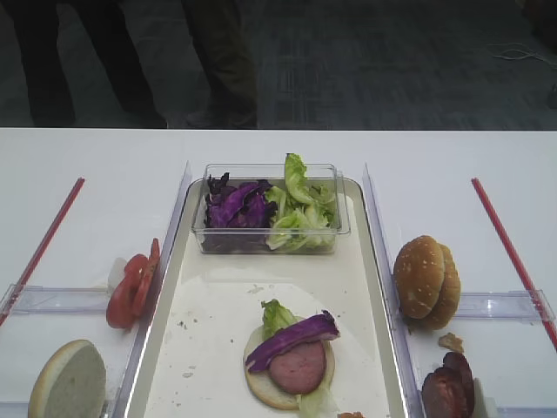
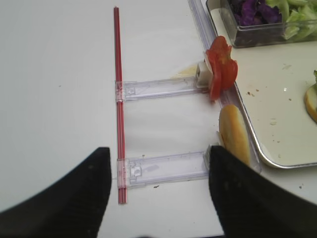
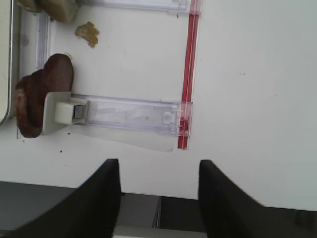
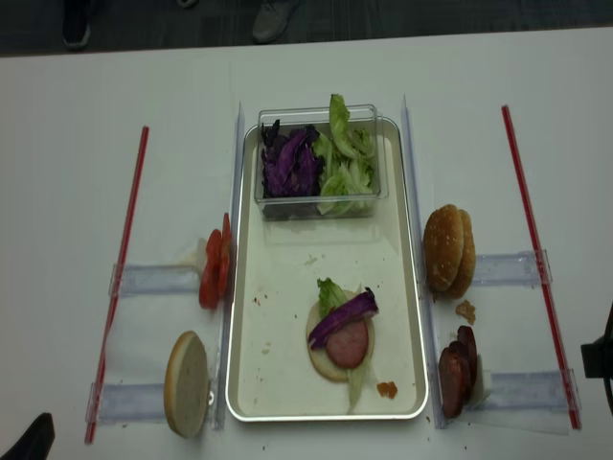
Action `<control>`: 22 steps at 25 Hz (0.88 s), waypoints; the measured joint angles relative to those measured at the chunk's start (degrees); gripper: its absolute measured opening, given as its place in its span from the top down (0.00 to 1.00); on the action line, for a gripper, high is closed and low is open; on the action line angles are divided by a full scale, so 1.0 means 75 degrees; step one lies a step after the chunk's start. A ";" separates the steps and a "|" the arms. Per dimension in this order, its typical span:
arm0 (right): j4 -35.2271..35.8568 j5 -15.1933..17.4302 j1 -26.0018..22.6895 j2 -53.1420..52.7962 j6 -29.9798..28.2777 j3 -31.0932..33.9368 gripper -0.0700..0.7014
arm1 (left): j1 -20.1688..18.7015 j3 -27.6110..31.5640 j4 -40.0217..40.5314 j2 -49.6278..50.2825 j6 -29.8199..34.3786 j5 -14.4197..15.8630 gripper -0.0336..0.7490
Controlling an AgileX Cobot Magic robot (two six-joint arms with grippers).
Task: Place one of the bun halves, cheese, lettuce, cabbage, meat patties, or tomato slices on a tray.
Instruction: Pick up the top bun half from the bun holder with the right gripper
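The cream tray [image 1: 218, 313] holds a burger base topped with lettuce, cabbage and a pink meat slice. Loose lettuce [image 1: 300, 209] and cabbage [image 1: 237, 207] fill a clear box at the tray's far end. Tomato slices [image 1: 132, 287] stand left of the tray and also show in the left wrist view [image 2: 220, 69]. Sesame bun halves [image 1: 426, 280] lean right of it. Meat patties [image 3: 39, 94] rest near the front right [image 1: 448, 387]. My right gripper [image 3: 158, 171] hangs open over bare table, right of the patties. Near the pale bun, my left gripper [image 2: 158, 158] is open and empty. No cheese shows.
A pale bun half [image 1: 68, 380] stands at the front left, close to my left gripper's right finger [image 2: 233, 188]. Red strips [image 1: 509, 248] and clear plastic holders [image 3: 129, 115] lie on both sides. A crumb [image 3: 87, 33] sits near the buns. The table's front edge is just below my right gripper.
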 joint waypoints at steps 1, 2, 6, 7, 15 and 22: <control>0.0000 0.0000 0.0000 0.0131 -0.0017 -0.0087 0.38 | 0.0000 0.0000 0.0000 0.0000 0.0000 0.0000 0.43; 0.0000 0.0000 0.0000 0.0268 -0.0031 -0.0156 0.38 | 0.0000 0.0000 0.0000 0.0000 0.0000 0.0000 0.43; 0.0000 0.0000 0.0000 0.0804 -0.0047 -0.0429 0.38 | 0.0000 0.0000 0.0000 0.0000 0.0000 0.0000 0.43; 0.0000 -0.0018 0.0000 0.0920 -0.0047 -0.0494 0.38 | 0.0000 0.0000 0.0000 0.0000 0.0000 0.0000 0.43; 0.0000 -0.0485 0.0000 0.1798 -0.0075 -0.0656 0.38 | 0.0000 0.0000 0.0000 0.0000 0.0000 0.0000 0.43; 0.0098 -0.1005 0.0000 0.2515 -0.0112 -0.0656 0.31 | 0.0000 0.0000 0.0000 0.0000 0.0000 0.0000 0.43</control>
